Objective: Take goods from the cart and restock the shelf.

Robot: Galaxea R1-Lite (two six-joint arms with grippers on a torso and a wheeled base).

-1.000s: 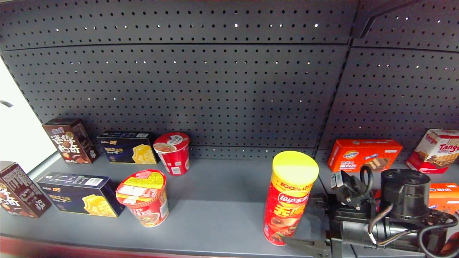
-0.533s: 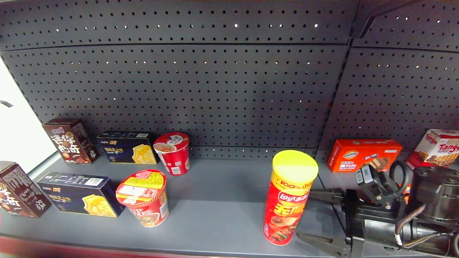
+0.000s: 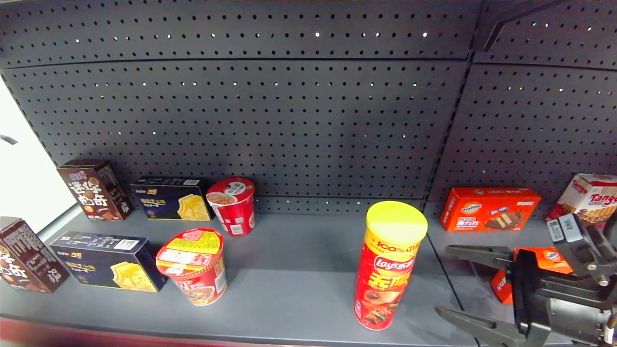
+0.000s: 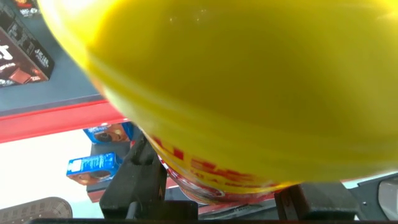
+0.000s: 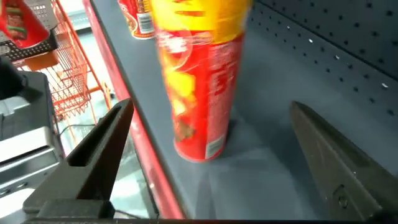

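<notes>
Dark perforated back panel (image 3: 289, 120) behind a long grey shelf (image 3: 299, 279). Near the middle of that shelf, toward its front edge: chips can (image 3: 390, 265), upright, red body, yellow lid, standing free with nothing touching it. Just right of it: right hand (image 3: 443, 279), spread wide and holding nothing, one finger (image 3: 477, 253) farther back and the other (image 3: 472, 324) at the shelf's near edge, both tips short of the can, with bare shelf between. From the right wrist: chips can (image 5: 205, 93) between the two dark fingers and clear of both, with an orange wire cart (image 5: 68, 81) beyond the shelf's near edge. Left hand (image 4: 217, 199) closed on a second chips can (image 4: 236, 81), yellow lid right up against the wrist camera, red body held between dark fingers (image 4: 134, 180) on either side. Left part of the shelf: near cup noodle (image 3: 194, 266) and far cup noodle (image 3: 233, 206), near blue box (image 3: 108, 261) and far blue box (image 3: 171, 197), far brown box (image 3: 94, 189) and near brown box (image 3: 26, 255) at the left end. Right part: orange box (image 3: 489, 208) at the back, wafer box (image 3: 590, 197) farther right, and a second orange box (image 3: 547, 256) partly hidden behind the right hand.
</notes>
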